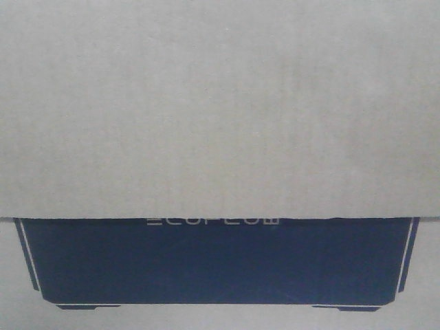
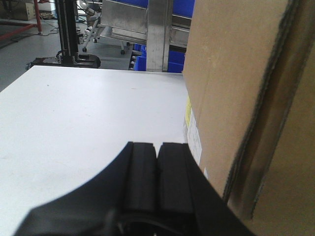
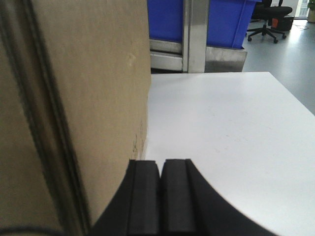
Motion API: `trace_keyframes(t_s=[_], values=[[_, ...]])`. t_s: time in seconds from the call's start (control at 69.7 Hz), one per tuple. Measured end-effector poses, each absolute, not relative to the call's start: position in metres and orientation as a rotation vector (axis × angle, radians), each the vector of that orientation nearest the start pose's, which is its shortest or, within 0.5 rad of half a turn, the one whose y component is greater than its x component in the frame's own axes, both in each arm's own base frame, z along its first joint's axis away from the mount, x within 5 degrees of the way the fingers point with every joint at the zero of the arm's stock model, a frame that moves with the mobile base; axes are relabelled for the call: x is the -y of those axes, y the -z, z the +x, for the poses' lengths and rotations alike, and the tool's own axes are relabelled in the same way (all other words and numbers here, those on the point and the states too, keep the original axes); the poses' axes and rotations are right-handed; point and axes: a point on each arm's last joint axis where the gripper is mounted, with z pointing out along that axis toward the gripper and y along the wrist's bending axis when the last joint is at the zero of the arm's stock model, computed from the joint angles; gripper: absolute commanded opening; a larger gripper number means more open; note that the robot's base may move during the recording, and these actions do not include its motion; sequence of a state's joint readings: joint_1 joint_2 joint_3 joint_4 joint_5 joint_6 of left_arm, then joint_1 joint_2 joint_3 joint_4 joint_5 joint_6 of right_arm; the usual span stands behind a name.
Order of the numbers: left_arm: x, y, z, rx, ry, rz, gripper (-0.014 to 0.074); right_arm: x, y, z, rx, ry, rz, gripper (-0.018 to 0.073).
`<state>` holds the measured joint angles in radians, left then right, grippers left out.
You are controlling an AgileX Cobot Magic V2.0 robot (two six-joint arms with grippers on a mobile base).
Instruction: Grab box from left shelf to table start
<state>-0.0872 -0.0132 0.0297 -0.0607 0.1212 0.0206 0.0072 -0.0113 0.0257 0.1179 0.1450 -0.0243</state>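
The brown cardboard box (image 1: 220,103) fills the front view, its dark blue print with white ECOFLOW lettering (image 1: 213,221) low in the frame. In the left wrist view the box (image 2: 231,88) stands on the white table (image 2: 88,118), right of my left gripper (image 2: 157,147), which is shut with nothing between its pads and lies against the box's side. In the right wrist view the box (image 3: 88,83) stands left of my right gripper (image 3: 162,163), also shut and empty against that side. The shelf's silver metal post (image 2: 158,34) rises behind the table.
Blue plastic bins (image 3: 226,19) sit on the rack behind the table's far edge. A black stand (image 2: 66,34) stands beyond the table's left corner. An office chair (image 3: 268,22) is on the floor at the far right.
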Motion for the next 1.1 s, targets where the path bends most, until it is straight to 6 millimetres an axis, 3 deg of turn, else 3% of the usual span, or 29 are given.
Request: trace_keyframes(t_s=[1.105], values=[[0.0056, -0.1923, 0.0563, -1.623, 0.104, 0.044, -0.0099, -0.0020, -0.1930, 0.0565, -1.631, -0.104, 0.070, 0.0057]])
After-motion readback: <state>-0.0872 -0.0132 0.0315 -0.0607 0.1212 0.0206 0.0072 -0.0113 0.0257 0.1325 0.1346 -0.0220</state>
